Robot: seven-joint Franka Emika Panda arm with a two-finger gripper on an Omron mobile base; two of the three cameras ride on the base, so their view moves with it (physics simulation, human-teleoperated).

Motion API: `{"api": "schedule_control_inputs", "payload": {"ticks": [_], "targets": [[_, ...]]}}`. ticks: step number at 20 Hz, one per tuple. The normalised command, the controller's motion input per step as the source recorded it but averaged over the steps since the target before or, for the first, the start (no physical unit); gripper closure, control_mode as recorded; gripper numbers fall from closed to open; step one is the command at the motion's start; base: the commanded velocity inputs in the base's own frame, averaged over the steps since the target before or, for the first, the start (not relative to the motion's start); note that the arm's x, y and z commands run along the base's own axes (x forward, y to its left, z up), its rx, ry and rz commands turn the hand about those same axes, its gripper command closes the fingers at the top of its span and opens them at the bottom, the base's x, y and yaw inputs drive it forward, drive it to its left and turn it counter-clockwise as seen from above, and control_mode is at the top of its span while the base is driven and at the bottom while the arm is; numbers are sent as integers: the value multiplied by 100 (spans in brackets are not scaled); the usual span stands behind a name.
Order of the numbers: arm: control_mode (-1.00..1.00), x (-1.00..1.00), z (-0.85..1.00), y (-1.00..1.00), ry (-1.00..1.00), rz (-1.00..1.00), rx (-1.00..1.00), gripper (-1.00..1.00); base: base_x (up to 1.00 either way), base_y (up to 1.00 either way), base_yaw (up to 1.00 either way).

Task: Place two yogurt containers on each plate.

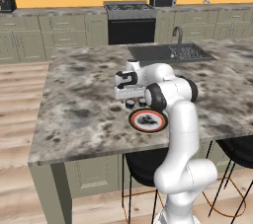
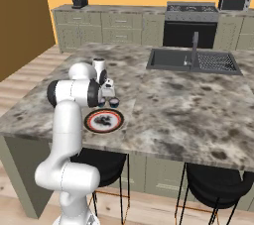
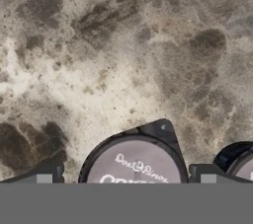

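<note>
Two round pale-topped yogurt cups (image 3: 136, 164) on marble

In the hand view the nearer yogurt cup (image 3: 134, 164) was cut off at its lower part by the gripper's grey body, its lid lettering only partly readable. A second cup (image 3: 242, 164) ran off the right edge — barely a sliver showed. From the left base the arm hid part of the orange-rimmed plate (image 1: 147, 121) (its right side). The end effector (image 1: 129, 92) hung above the two cups (image 1: 130, 103) — its jaws stood apart.
</note>
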Motion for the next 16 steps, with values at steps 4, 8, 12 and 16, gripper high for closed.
{"api": "schedule_control_inputs", "payload": {"ticks": [4,8,12,16], "targets": [[-100,0,0,-3,0,0,0,-100,0,0,0],[-100,0,-11,0,2,0,0,-100,0,0,0],[-100,0,-32,0,2,0,0,-100,0,0,0],[-100,0,-31,0,0,0,0,-100,0,0,0]]}}
